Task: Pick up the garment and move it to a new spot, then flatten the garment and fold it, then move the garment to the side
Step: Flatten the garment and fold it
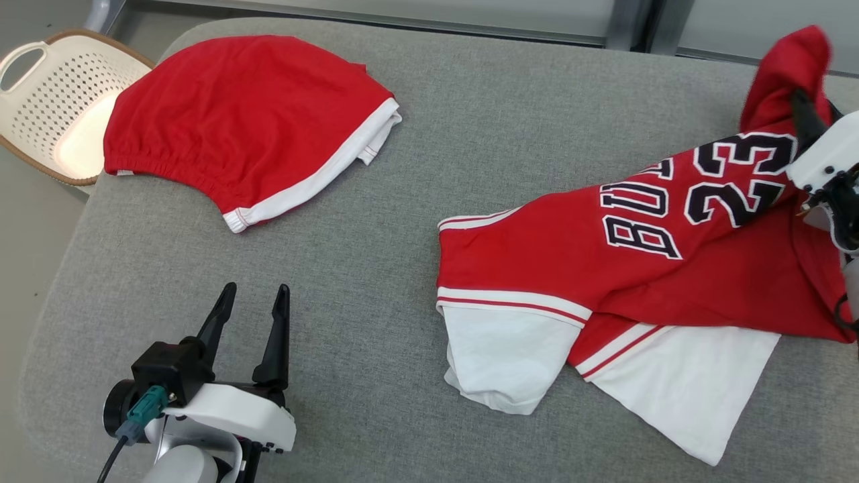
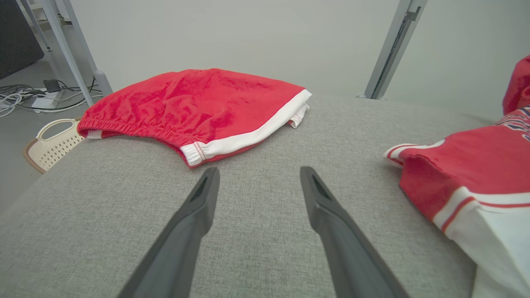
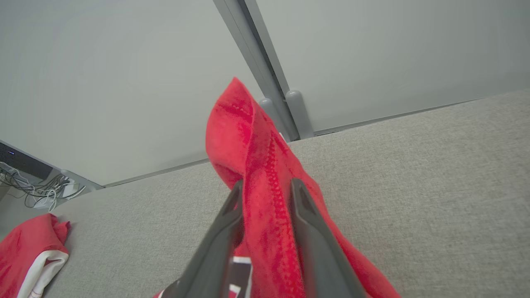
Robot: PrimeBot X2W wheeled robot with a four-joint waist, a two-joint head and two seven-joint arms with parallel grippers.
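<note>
Right end effector (image 3: 267, 186) pinched a red fold of the jersey (image 1: 604, 268) at upper right, the rest sprawled on the worktop (image 1: 402, 282); left end effector (image 1: 256, 290) gaped wide, empty. The pinch looked loose, so the cloth could slip free on the lift.

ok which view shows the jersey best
The head view: nearly the whole jersey shows, lettering and white sleeves included. The left wrist view catches one end of it at the right edge. The right wrist view shows a red fold of it pinched in the right pincer.
</note>
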